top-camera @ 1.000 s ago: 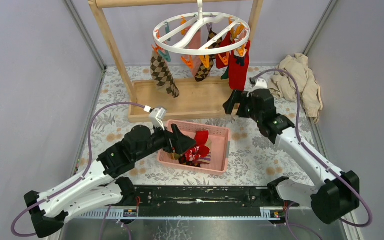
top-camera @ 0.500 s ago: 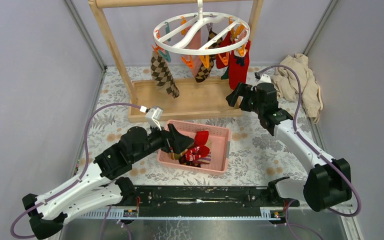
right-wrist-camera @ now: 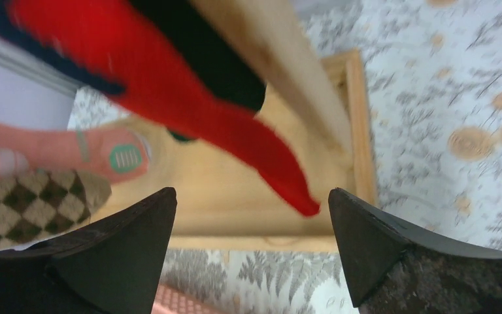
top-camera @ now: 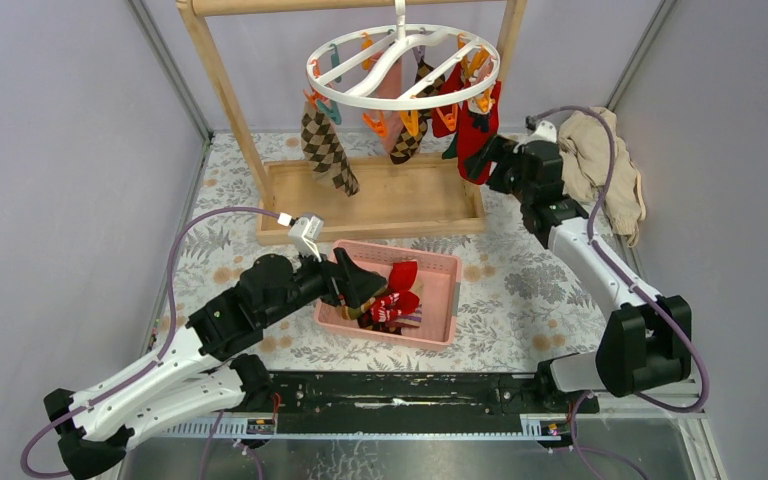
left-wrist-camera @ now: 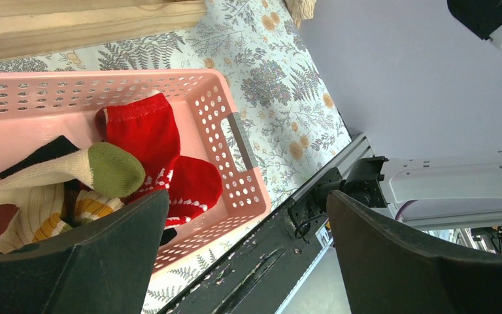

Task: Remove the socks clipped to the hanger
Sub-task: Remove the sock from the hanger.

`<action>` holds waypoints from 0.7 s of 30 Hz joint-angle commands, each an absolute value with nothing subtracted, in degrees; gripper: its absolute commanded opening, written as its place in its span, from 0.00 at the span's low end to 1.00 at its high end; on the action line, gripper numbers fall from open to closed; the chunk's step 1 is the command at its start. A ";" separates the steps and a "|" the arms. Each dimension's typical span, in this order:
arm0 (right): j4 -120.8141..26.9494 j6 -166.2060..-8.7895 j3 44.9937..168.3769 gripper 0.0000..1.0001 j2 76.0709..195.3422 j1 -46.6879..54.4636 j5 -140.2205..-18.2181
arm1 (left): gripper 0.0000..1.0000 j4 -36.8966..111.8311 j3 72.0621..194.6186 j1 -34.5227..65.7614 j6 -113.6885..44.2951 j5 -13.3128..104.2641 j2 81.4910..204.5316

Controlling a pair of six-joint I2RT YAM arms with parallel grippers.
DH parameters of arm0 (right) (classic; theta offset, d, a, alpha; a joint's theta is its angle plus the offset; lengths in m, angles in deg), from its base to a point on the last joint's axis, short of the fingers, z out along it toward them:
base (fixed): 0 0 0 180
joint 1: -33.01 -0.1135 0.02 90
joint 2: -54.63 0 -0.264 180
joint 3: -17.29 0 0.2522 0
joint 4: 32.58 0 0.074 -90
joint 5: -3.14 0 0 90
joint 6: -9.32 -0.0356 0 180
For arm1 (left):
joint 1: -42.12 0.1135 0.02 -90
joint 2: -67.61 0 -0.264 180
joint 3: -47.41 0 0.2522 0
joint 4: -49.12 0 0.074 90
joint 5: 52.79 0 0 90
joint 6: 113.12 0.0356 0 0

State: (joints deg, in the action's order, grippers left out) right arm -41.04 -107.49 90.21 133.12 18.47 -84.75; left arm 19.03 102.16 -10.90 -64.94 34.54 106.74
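Hanging from the wooden rack (top-camera: 222, 90): the hanger (top-camera: 403, 65), with socks (top-camera: 325, 145) clipped under its ring, argyle at the left, red at the right. Raised just beside the red sock (top-camera: 480, 115): the right claw (top-camera: 478, 162), spread wide, gripping nothing. High over the pink basket (top-camera: 442, 262) on the desk (top-camera: 520, 290): the left claw (top-camera: 360, 285), likewise released and empty. Inside the basket, more socks, red and striped.

Field count. One hanger (top-camera: 390, 104). Socks (top-camera: 325, 145) clipped on it: I make out five at least. One pink basket (top-camera: 410, 252), four-plus loose socks (left-wrist-camera: 150, 137). One wooden rack (top-camera: 220, 80). One beige cloth heap (top-camera: 615, 175).
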 commanded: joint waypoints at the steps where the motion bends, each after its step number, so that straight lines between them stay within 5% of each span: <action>1: -34.39 -108.03 95.72 0.93 134.54 22.75 -84.68 | 0.99 19.93 101.69 -11.23 -65.48 33.54 106.01; 21: -14.59 -113.63 99.13 0.85 141.55 26.77 -59.93 | 0.99 19.92 102.42 -11.23 -65.72 34.06 107.10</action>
